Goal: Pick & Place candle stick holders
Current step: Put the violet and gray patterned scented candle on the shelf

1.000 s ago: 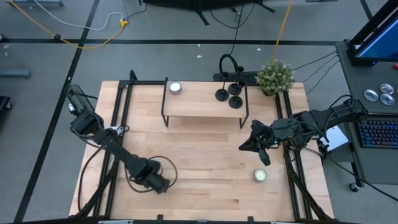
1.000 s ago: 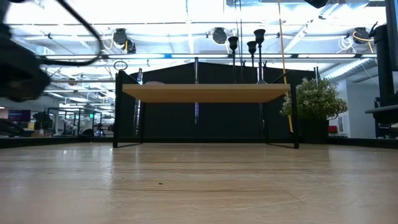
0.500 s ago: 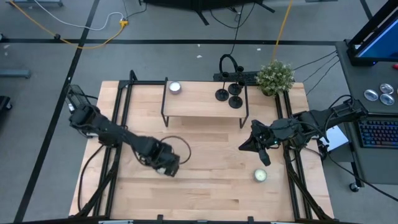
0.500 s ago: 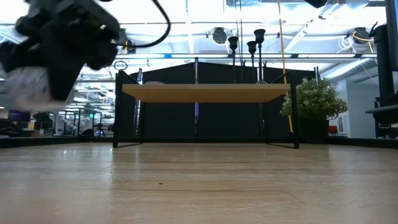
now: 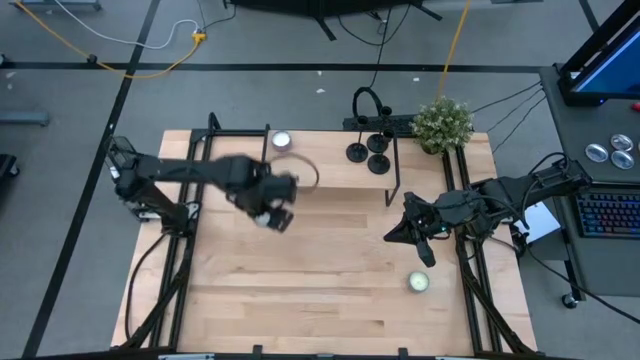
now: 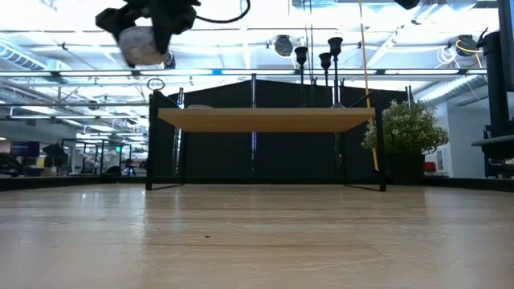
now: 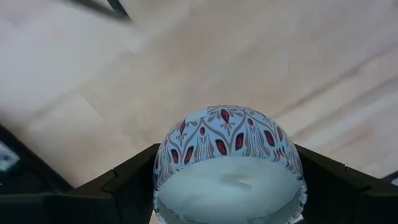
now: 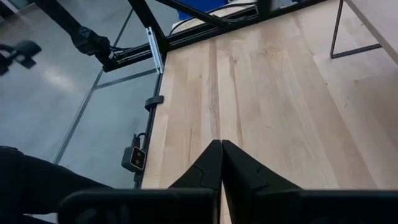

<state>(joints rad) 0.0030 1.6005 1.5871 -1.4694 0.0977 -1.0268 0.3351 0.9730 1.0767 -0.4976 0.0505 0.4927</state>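
Three black candle stick holders (image 5: 377, 152) stand by their disc bases on the right end of a small wooden shelf (image 5: 325, 165) at the table's far side; their stems show in the low view (image 6: 324, 60). My left gripper (image 5: 270, 212) is high above the table in front of the shelf's left end, shut on a round patterned candle cup (image 7: 227, 158), pale blue with red leaves and white wax. The cup also shows in the low view (image 6: 136, 44). My right gripper (image 5: 393, 237) is shut and empty near the table's right side. My left gripper pinches the candle cup by two opposite sides of its round wall (image 7: 163, 171) between its two fingers (image 7: 134, 183). The cup is lifted clear, high above the table, below the gripper in the low view.
A second candle (image 5: 281, 141) sits on the shelf's left end. Another candle (image 5: 418, 283) sits on the table near the right front. A potted plant (image 5: 443, 122) stands at the far right corner. Black frame rails (image 5: 190, 170) run along both table sides.
My left gripper has gone up and toward the table's far edge and right, from the front left toward the shelf's left end, carrying the candle cup clear of the table.
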